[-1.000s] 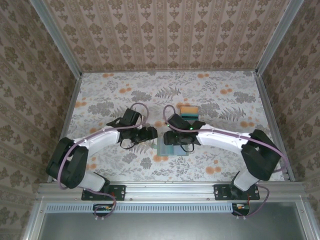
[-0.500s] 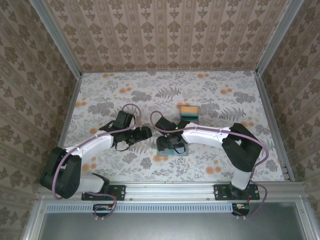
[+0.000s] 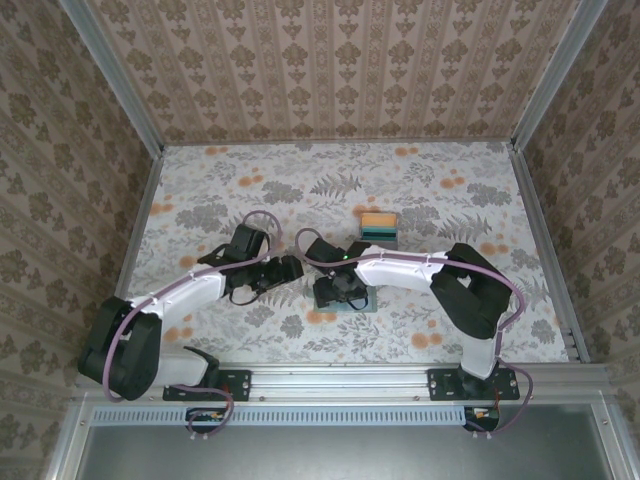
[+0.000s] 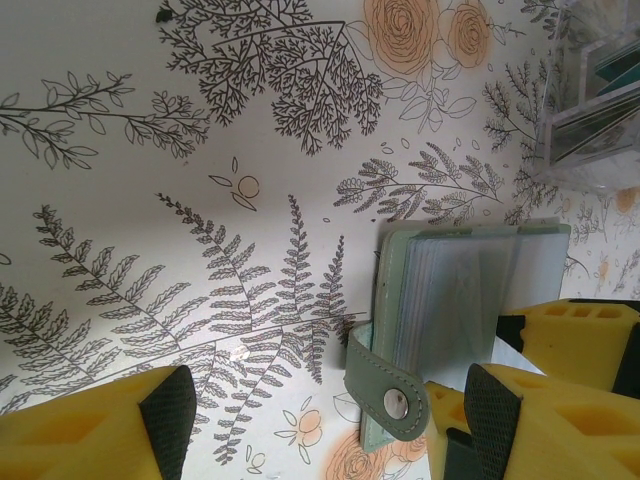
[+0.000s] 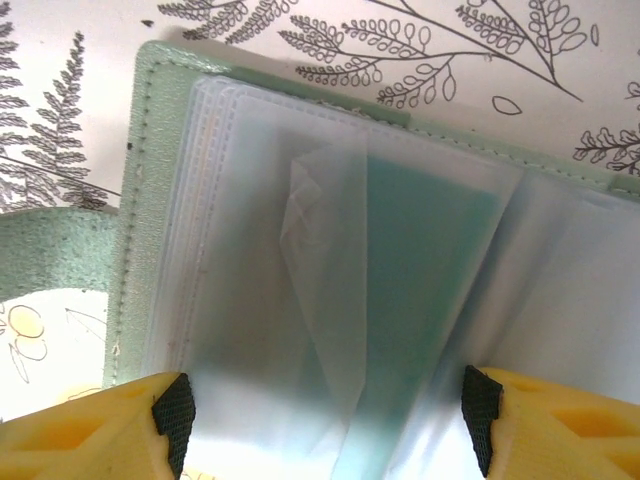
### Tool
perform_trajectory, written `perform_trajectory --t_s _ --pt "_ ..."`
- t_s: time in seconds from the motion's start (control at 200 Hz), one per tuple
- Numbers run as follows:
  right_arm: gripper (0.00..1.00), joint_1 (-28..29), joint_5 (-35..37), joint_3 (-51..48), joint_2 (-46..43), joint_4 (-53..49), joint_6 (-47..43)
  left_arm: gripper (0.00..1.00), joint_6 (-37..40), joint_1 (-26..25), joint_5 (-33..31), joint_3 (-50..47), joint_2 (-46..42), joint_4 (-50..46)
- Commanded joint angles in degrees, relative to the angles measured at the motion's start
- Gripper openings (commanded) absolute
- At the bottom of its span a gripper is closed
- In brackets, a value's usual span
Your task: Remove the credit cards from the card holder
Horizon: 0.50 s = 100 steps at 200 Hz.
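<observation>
We see the sage-green card holder (image 5: 140, 200) lying open and flat, clear sleeves (image 5: 250, 250) fanned, a teal card (image 5: 430, 240) inside one; orange and teal cards (image 3: 378, 224) sit stacked just beyond it.

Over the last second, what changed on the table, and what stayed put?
The right gripper shifted left and nearer, ending over the open card holder. The left gripper backed off slightly leftward. Neither holds anything. The card holder and the stack of cards beyond it stayed put.
</observation>
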Motion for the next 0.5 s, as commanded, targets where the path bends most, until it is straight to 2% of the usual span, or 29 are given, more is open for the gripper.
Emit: perform_trajectory --t_s 0.0,0.24,0.495 --pt "0.75 0.49 1.33 1.72 1.31 -2.34 -0.28 0.75 -0.62 0.58 -0.27 -0.88 -1.42 -0.33" --pt "0.77 0.75 0.81 1.79 2.18 -2.04 -0.11 0.75 -0.83 0.58 0.15 -1.26 -1.24 0.11" --pt "0.59 0.76 1.47 0.36 0.95 -1.80 0.32 0.75 -0.81 0.58 0.34 -1.24 -0.98 0.39"
